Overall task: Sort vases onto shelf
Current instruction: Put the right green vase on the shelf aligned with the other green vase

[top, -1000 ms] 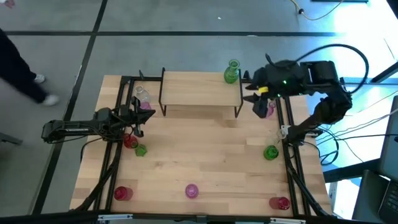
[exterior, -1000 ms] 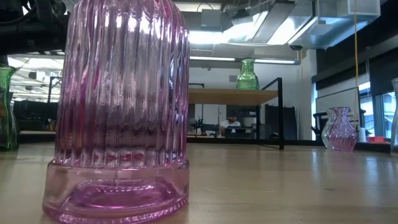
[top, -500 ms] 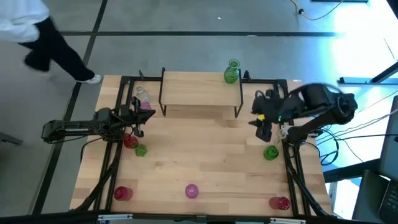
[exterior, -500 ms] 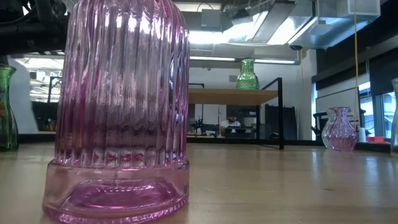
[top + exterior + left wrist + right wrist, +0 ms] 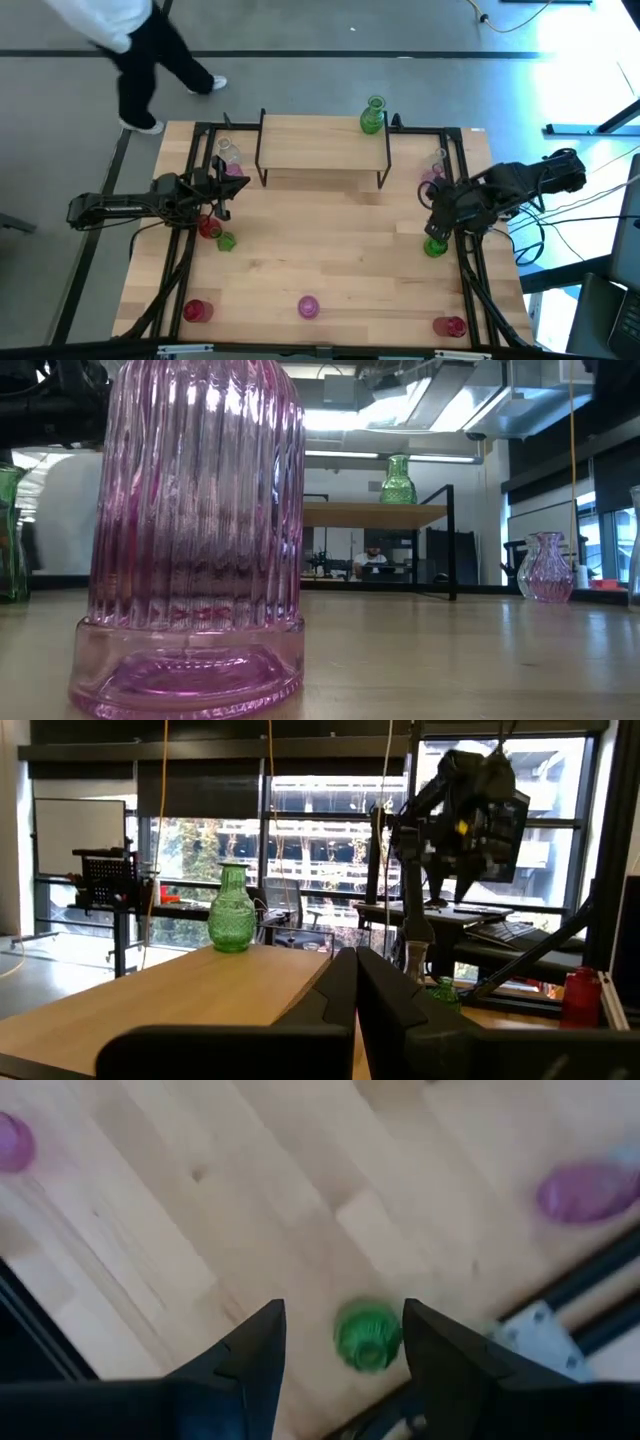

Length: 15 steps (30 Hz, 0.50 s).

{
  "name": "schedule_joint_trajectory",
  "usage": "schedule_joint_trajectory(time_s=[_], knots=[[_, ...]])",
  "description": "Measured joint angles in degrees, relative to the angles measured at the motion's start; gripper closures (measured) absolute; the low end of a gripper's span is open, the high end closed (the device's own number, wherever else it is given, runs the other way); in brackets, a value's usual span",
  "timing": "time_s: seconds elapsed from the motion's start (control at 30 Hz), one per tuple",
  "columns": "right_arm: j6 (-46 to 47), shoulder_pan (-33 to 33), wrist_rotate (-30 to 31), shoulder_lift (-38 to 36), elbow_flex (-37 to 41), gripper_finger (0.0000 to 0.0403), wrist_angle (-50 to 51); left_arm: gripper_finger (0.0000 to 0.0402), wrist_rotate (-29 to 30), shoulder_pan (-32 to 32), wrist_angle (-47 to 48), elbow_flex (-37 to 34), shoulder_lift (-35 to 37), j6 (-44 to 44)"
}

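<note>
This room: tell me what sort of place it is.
Probably a robotics lab or workshop. Two dark arms work at a black-framed wooden table on a bare grey floor, cables trail beside it, and desks with equipment line big windows.

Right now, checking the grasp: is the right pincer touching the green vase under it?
Apart. The right wrist view shows the open right pincer above the green vase, with bare tabletop visible between the left finger and the vase.

Wooden table (image 5: 330, 250) — shelf (image 5: 322, 140) at its far edge, one green vase (image 5: 372, 117) on it; other vases (image 5: 307, 306) scattered around.
</note>
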<state>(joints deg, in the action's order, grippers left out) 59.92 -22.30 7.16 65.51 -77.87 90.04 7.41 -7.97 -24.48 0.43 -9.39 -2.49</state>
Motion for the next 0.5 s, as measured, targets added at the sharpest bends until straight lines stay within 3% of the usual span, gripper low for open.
schedule_joint_trajectory(time_s=[0.5], knots=[[13.3,-6.4,-8.4,-0.1,15.1,0.0219,-0.3,0.0401,0.0,0.0,0.0,0.0,0.0,-0.2]])
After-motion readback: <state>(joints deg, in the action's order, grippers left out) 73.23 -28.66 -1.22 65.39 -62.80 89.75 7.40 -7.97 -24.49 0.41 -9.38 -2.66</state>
